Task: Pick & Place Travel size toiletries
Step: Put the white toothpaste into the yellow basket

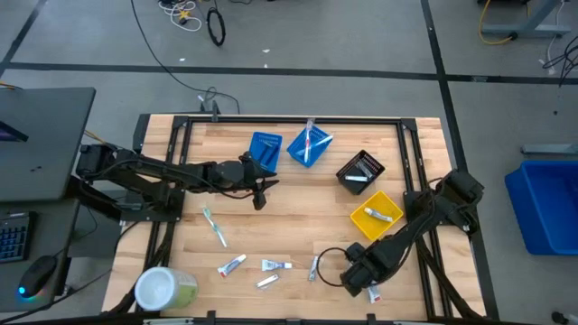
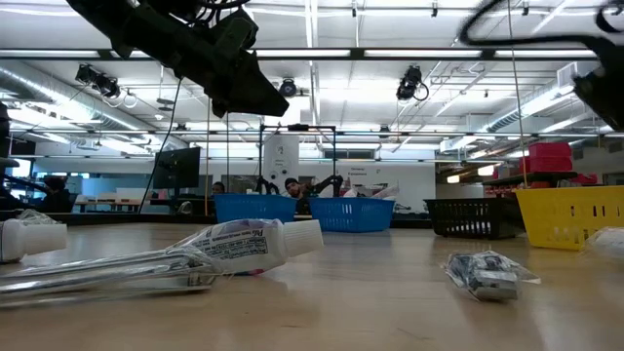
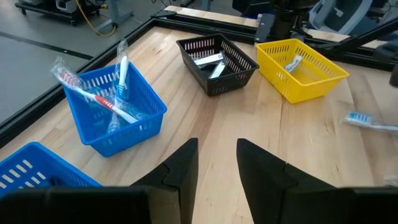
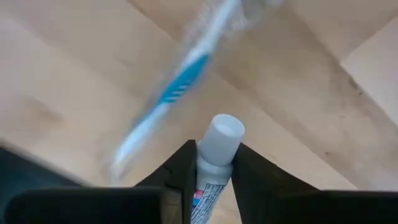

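Note:
Several toiletries lie flat on the wood: a toothbrush [image 1: 215, 226], two small tubes [image 1: 232, 265] [image 1: 276, 265], a small packet [image 1: 266, 282] and another toothbrush [image 1: 313, 267]. My right gripper [image 1: 348, 273] [image 4: 214, 177] hovers by the table's near edge, shut on a small white tube [image 4: 216, 149]. My left gripper [image 1: 262, 191] [image 3: 217, 165] is open and holds nothing, over bare wood near the two blue bins. In the low view a tube [image 2: 244, 244] and a wrapped item [image 2: 483, 273] lie in front. My right gripper pinches the white tube's body just behind its cap [image 4: 210, 177] between the two fingers. The tube lies along the fingers, with its white cap [image 4: 222, 134] sticking out past their tips. It looks lifted off the table; the rest of the tube is hidden between the fingers.
Along the far side stand a blue bin [image 1: 264, 149], a blue bin with toothbrushes [image 1: 309, 146] [image 3: 115, 109], a black bin [image 1: 360, 171] [image 3: 216, 62] and a yellow bin [image 1: 376, 215] [image 3: 301, 68]. A round white-and-green container [image 1: 164, 289] sits at the near left corner.

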`<state>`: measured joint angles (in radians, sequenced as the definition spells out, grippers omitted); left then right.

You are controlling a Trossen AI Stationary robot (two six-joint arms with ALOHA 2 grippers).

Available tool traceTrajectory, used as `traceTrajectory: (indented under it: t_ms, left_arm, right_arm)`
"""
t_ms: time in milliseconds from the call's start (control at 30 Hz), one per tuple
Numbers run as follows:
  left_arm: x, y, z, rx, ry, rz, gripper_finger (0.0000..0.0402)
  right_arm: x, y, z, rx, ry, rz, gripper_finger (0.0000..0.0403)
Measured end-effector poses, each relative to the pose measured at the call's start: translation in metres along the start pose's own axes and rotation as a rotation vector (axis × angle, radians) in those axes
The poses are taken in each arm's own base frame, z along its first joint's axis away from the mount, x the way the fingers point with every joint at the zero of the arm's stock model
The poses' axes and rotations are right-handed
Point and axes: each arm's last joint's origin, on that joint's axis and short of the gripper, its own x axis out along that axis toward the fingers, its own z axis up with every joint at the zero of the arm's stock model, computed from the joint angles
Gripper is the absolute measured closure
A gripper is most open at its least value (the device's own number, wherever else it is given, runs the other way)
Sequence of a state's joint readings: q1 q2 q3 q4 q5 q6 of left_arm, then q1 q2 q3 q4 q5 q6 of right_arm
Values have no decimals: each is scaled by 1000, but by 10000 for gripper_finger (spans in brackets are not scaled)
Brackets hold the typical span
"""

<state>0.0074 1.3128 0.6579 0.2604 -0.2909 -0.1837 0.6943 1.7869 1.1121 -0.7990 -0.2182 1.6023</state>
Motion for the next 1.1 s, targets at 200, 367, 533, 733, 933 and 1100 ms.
traceTrajectory:
  t_ms: [200,367,533,733,933,1100]
  left_arm:
    - [0,0,0,0,0,1,283]
    - [0,0,0,3,-1,6,283]
    - [0,0,0,4,-1,7,283]
    - [0,0,0,5,-1,8,283]
    - [0,0,0,20,-1,4,283]
    - [0,0,0,24,3,4,283]
  right_arm:
    - [-53,-13,6,-26,-184,8,312]
    - [-93,-47,12,-4,-481,-107,308]
    - [-110,-84,22,160,-593,-336,301]
    - [-96,-99,41,378,-610,-328,300]
    - [-74,-109,56,432,-577,-338,294]
    - [-64,-114,61,426,-509,-352,252]
